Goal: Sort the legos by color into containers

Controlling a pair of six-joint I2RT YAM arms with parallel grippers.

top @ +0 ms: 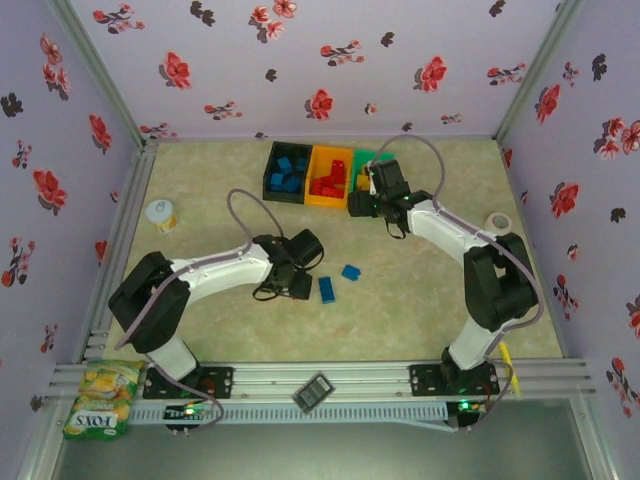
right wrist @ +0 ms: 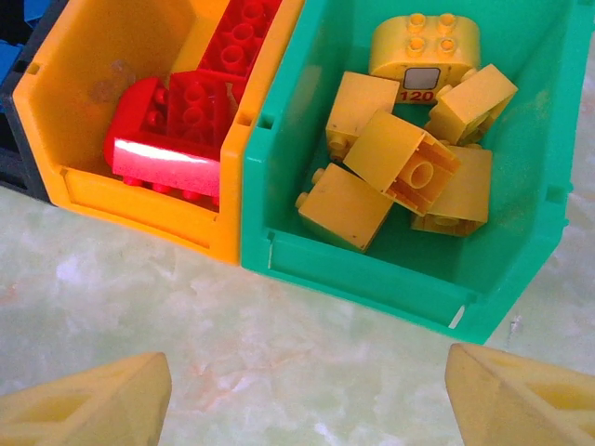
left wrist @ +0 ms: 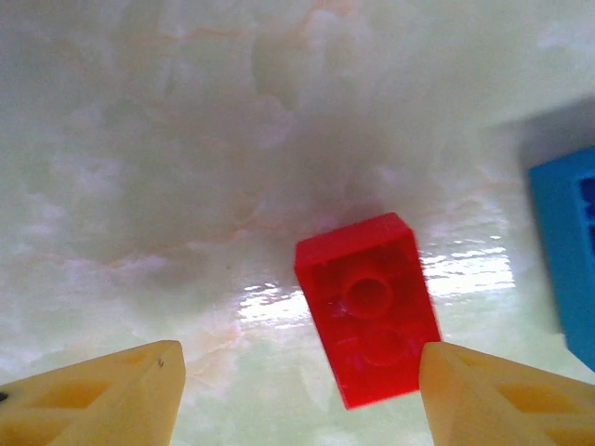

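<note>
Nearest me, my left claw (left wrist: 299, 372) is spread wide and low over the bench (left wrist: 139, 186). A loose red brick (left wrist: 367, 321) lies between its fingers, much closer to the right finger than the left. I cannot tell whether that finger touches it. A blue brick (top: 326, 289) lies on the bench just right of this claw, and a second blue brick (top: 350, 271) sits a little beyond it.

Farther out, my right claw (right wrist: 307, 372) is also wide and holds nothing. It hangs over bare bench just in front of the orange bin (right wrist: 139, 200) and the green bin (right wrist: 372, 279).

The bins stand side by side. The black bin (top: 268, 175) on the left holds blue pieces (top: 288, 172). The orange bin in the middle holds red bricks (right wrist: 191, 116), and the green bin on the right holds yellow bricks (right wrist: 400, 153).
</note>
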